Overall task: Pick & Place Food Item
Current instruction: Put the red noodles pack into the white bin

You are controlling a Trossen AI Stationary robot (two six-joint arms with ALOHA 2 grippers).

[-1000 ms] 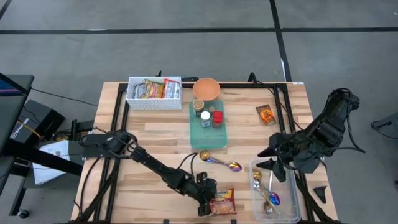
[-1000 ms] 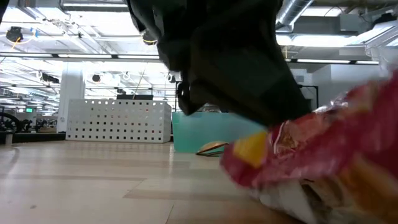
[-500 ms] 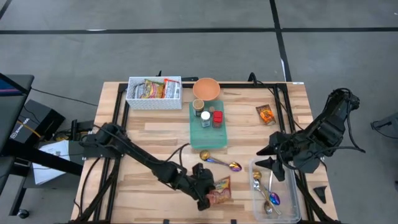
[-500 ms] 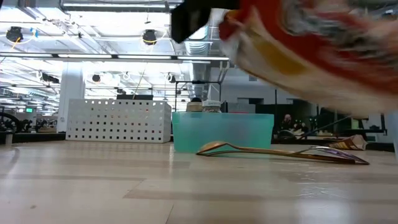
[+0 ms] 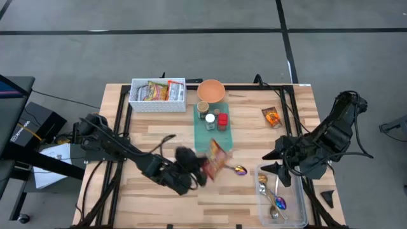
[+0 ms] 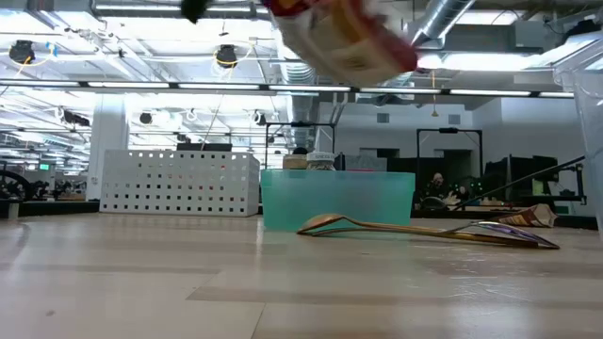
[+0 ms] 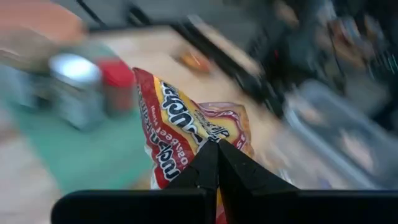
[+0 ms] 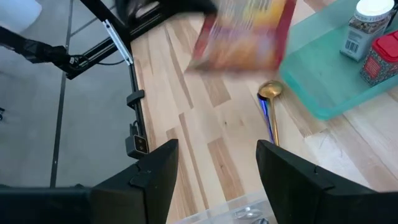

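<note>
A red-and-yellow food packet (image 5: pixel 217 156) hangs in the air over the table's middle, just short of the teal tray (image 5: pixel 213 141). My left gripper (image 5: pixel 207 166) is shut on it. The low view shows the packet (image 6: pixel 344 33) high above the tabletop. My right gripper (image 5: pixel 275 163) stands open over the right side, above the clear bin (image 5: pixel 299 202), with nothing between its fingers (image 8: pixel 155 171). My left gripper pinches the packet's edge nearest to it (image 7: pixel 210 144) between its two shut fingers. The fingers come slanting from the table's left and near side, pointing a little downward. The packet (image 7: pixel 186 127) is lifted clear of the table and stands tilted on edge beyond the fingertips.
A white perforated basket (image 5: pixel 135 102) with packets stands at the far left, an orange bowl (image 5: pixel 211 91) beside it. Spice jars (image 5: pixel 215 120) stand on the teal tray. A gold spoon (image 5: pixel 227 166) lies on the wood; a small packet (image 5: pixel 271 117) lies far right. The bin holds spoons.
My left gripper has risen from the table's near edge and gone toward the far side and the teal tray, rolling its wrist. The packet, which lay flat on the wood, is now lifted clear and turned up on edge.
</note>
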